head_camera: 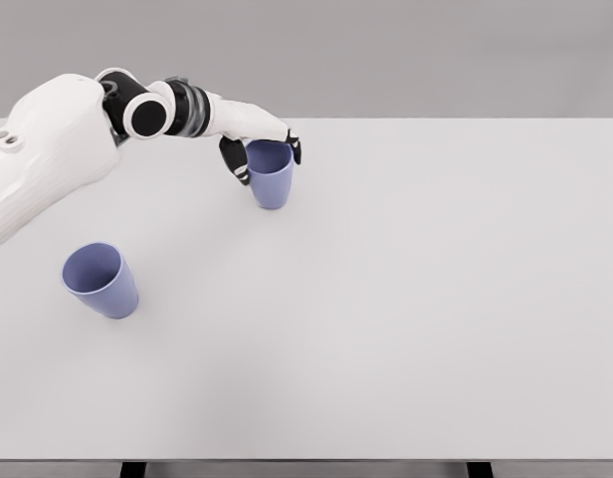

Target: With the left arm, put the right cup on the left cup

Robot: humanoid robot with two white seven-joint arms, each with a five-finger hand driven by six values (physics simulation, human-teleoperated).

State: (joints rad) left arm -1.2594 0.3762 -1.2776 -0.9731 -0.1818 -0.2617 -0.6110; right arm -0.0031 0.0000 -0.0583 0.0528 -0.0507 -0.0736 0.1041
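Note:
Two blue-violet cups are on the white table (pixel 436 299). The left cup (pixel 100 281) stands upright near the table's left side, its mouth open and nothing in it. The right cup (pixel 272 181) is further back, left of the middle. My left hand (pixel 264 151) reaches in from the upper left and sits over this cup's rim, with dark fingers (pixel 233 161) down its left side and others at its right edge, closed around it. I cannot tell whether the cup's base touches the table. The right arm is out of the picture.
The table's front edge runs along the bottom of the picture, with dark legs showing below it. A plain grey wall lies behind the table.

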